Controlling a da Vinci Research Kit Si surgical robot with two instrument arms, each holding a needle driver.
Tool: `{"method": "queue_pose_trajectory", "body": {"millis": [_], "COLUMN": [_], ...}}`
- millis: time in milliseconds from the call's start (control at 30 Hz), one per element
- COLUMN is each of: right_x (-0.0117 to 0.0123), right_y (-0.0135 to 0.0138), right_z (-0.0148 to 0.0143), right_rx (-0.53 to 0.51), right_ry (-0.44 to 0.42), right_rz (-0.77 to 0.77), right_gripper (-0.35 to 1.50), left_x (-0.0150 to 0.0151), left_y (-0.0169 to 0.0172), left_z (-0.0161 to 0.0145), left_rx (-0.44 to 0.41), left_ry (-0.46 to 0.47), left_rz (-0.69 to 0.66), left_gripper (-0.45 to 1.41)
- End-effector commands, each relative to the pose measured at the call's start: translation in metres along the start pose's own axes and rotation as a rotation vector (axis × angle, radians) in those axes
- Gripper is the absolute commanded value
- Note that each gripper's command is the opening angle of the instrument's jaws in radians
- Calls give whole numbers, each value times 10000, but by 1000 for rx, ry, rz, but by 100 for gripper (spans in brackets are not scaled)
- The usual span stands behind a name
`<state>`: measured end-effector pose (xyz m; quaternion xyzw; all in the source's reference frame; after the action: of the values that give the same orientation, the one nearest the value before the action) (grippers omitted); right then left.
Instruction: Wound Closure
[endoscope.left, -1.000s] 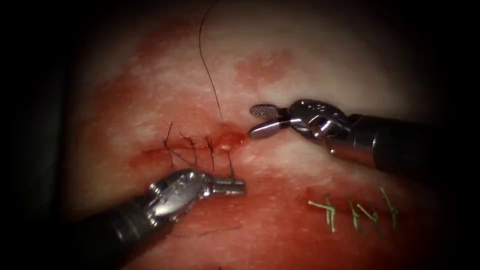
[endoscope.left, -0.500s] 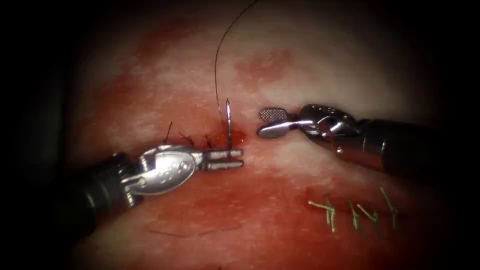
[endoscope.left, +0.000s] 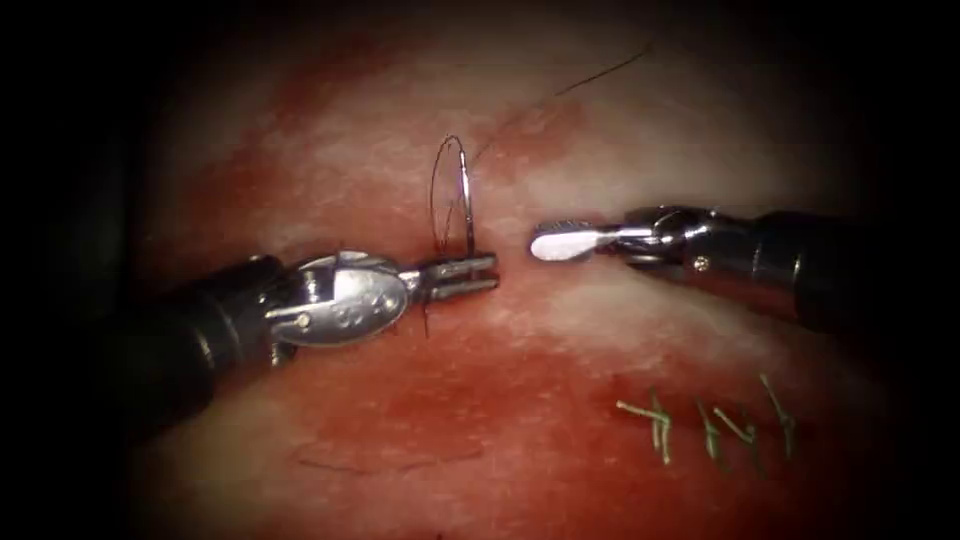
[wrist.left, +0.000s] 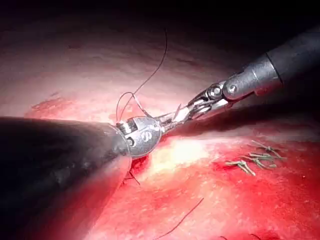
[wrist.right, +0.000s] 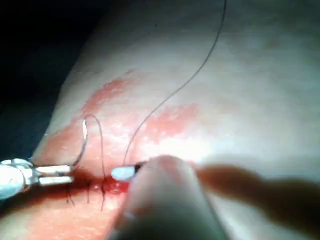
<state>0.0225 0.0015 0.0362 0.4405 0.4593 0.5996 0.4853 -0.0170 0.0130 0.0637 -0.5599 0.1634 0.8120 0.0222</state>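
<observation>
Needle is gripped near its lower end by the left tool, jaws clamped on it, standing clear above the tissue, out of the cut. Thread loops off its top & trails away up right. Right tool hovers just beside, holding nothing; jaws look closed, though edge-on it's hard to tell. Green stitch ends sit well apart.
</observation>
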Motion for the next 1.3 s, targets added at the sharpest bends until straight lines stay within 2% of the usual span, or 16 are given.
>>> {"method": "queue_pose_trajectory", "body": {"millis": [33, 267, 400, 533, 933, 1033, 1133, 1167, 1233, 1300], "right_x": [2, -1, -9, -14, -17, -18, -16, -16, -17, -18], "right_y": [1, -2, -3, -2, 0, 0, 0, 1, 3, 6], "right_z": [11, 19, 35, 48, 68, 70, 68, 67, 66, 64], "right_rx": [7, 26, 82, 87, 91, 89, 73, 70, 66, 36], "right_ry": [0, -16, -34, -30, -28, -34, -49, -71, -121, -120], "right_rz": [-1, 23, 14, 11, 7, 1, 13, 54, 69, -12], "right_gripper": [42, 46, 76, 84, 88, 73, 16, -35, -35, -35], "left_x": [-5, -11, -11, -11, -4, -2, -2, -2, -3, -3], "left_y": [4, 21, 24, 25, 28, 29, 29, 28, 28, 27], "left_z": [9, 19, 20, 19, 20, 20, 19, 19, 18, 17], "left_rx": [0, -9, -10, -10, -22, -21, -24, -25, -28, -32], "left_ry": [-1, -6, -1, -1, -3, -3, -4, -4, -4, -5], "left_rz": [6, 22, 25, 25, 37, 37, 38, 37, 43, 43], "left_gripper": [-45, -45, -45, -45, -45, -45, -45, -45, -45, -45]}}
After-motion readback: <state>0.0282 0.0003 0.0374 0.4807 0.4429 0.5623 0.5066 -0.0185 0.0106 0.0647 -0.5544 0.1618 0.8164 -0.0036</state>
